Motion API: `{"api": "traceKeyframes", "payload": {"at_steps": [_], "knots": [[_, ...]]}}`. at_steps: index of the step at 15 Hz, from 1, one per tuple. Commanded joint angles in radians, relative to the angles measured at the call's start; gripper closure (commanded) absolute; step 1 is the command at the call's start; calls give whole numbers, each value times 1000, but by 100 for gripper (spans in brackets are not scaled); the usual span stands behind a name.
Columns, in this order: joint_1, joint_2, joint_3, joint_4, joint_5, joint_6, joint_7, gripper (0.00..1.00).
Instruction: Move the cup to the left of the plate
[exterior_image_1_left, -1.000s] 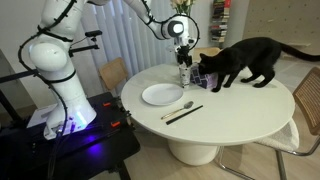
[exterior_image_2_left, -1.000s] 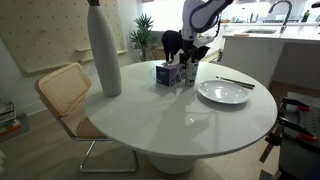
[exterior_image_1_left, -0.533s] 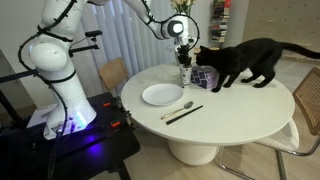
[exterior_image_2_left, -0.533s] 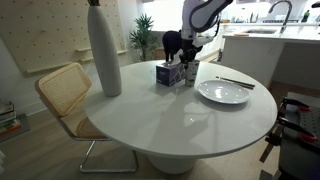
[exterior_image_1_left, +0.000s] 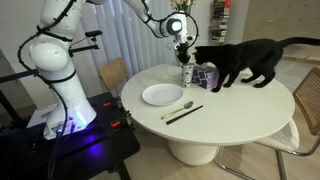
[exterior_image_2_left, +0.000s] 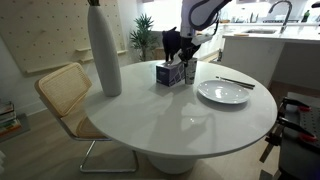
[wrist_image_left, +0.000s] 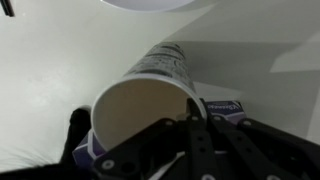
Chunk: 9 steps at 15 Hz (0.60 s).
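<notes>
The cup is a small pale paper cup with dark markings. It stands upright on the round white table, beyond the white plate and right beside a purple box. My gripper comes down onto it from above. In the wrist view the cup fills the middle and its open mouth faces the camera. There my gripper is shut on the cup's rim wall, on the side next to the box. In an exterior view the cup sits behind the plate.
A black cat stands on the table, head lowered at the cup, next to the purple box. A tall white vase stands near the table edge. A spoon and chopsticks lie beside the plate. Chairs ring the table.
The jaws have closed from open onto the cup's rim. The arm has hardly moved and the cup stays in place. The cat has shifted slightly.
</notes>
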Motion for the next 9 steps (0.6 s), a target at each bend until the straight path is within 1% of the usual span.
{"api": "traceKeyframes", "payload": {"at_steps": [1,5,9], "knots": [[25,-48,-10,-36,-25,6,31,99],[54,-103,-16,-69,-37,-4,76,99],[93,-197,-17,-131,-77,-15,155,99]]}}
